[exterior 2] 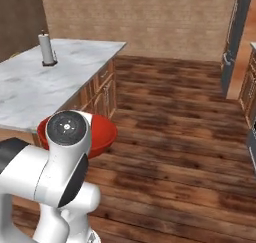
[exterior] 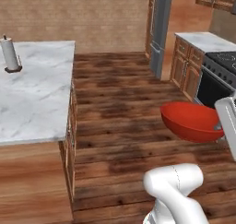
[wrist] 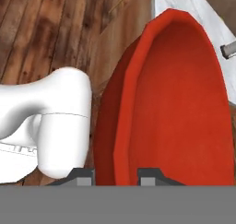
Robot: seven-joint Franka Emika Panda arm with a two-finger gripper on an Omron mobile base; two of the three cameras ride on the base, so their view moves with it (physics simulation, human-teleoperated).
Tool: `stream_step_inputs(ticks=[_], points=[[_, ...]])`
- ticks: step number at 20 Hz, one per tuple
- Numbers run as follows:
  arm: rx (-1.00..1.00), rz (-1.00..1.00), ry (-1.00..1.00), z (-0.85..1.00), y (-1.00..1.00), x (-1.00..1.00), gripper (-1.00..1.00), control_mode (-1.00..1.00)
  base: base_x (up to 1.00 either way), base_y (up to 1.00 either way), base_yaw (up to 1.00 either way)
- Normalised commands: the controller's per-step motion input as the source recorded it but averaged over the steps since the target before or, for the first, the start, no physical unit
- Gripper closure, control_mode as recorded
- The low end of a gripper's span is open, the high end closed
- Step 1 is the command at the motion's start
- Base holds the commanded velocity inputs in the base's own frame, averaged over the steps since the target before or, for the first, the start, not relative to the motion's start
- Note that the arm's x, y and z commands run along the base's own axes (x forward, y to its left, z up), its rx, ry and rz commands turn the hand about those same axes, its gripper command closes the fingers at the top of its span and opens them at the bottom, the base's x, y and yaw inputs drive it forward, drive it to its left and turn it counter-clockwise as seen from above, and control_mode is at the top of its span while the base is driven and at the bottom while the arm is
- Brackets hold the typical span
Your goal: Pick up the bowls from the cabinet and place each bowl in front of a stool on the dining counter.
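From the left base view, the red bowl (exterior: 193, 121) hangs in mid-air over the wooden floor (exterior: 120, 103), off the dining counter (exterior: 32, 94), so carrying is under way and placing is left; open floor lies between bowl and slab edge. From the right base view, the bowl sits just behind the arm's joint, near the counter's corner, where a paper towel roll (exterior 2: 46, 49) stands well back. In the hand view, the gripper (wrist: 115, 174) pinches the bowl's rim, one finger on either side of it.
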Motion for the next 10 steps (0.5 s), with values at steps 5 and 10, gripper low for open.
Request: stream_step_inputs(ticks=[5,10], points=[[0.0,0.0,0.0,0.0,0.0,0.0,1.0,1.0,0.0,0.87,0.31],[0.0,0.0,0.0,0.0,0.0,0.0,1.0,1.0,0.0,1.0,0.14]])
